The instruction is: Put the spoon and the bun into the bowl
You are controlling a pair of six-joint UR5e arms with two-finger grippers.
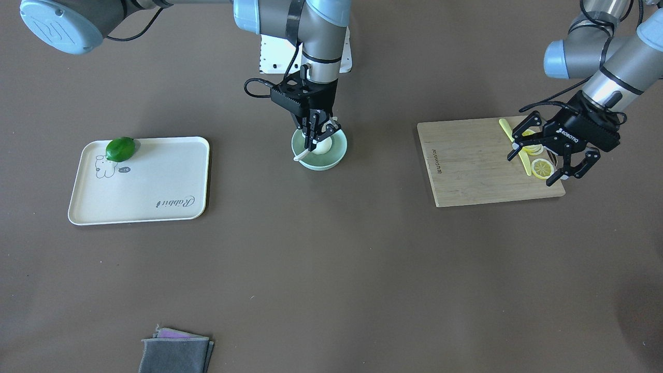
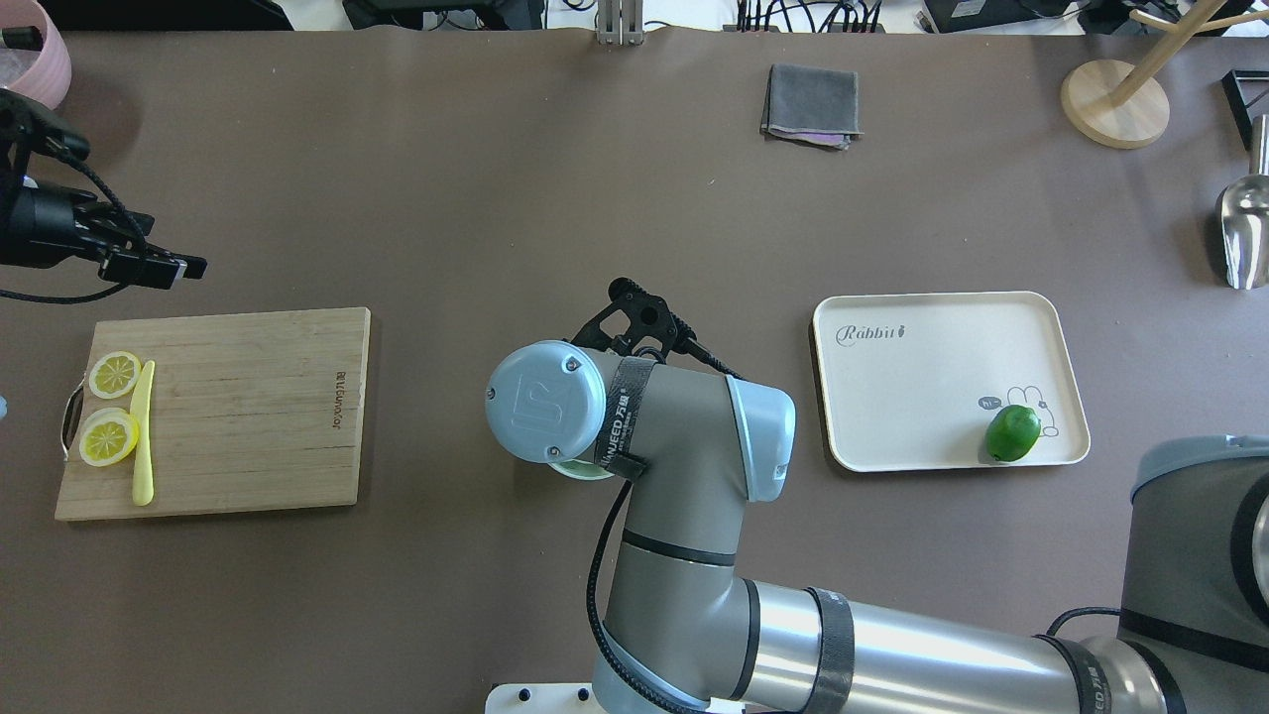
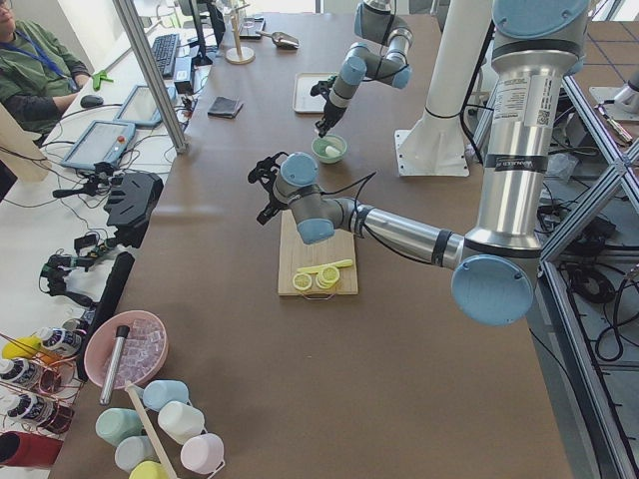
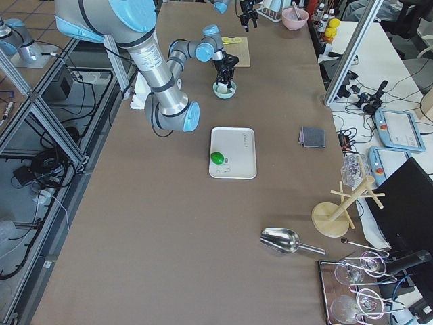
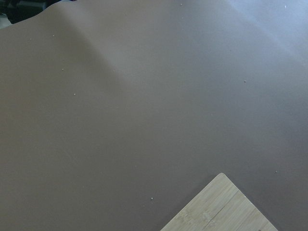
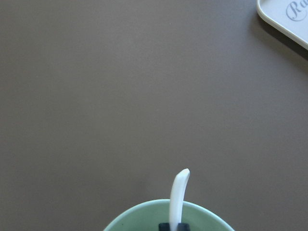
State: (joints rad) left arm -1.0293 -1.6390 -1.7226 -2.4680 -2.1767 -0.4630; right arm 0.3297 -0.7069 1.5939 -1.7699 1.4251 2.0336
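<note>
Now, spoon (image 6: 178, 195): scoop end down in the bowl, pinched at the right tool's fingertips; its handle runs out from the tool and pokes past the rim.
Bun (image 1: 324, 147): in the bowl, just beside the right tool's fingertips, on the side away from the handle.
Bowl (image 1: 326, 165): directly under the right tool, upright on the counter (image 1: 331, 259).
Right tool (image 1: 314, 140): pointing straight down into the bowl, jaws drawn narrow and, as far as I can judge, clenched on the spoon.
Left tool (image 1: 531, 169): spread wide and empty, hanging over the bare counter just beside the cutting board (image 1: 466, 160), well apart from the bowl.
Stage: both items look to be inside; letting go and lifting clear seems all that remains.
Risk, spoon: the handle overhangs the rim, so a release before the scoop is bedded could let it lever out onto the counter.
Risk, lift: rising with the jaws not fully parted would drag the spoon back up.
Risk, bun and bowl: the opening fingers sit close to the bun and could shove it, or nudge the light bowl sideways.
</note>
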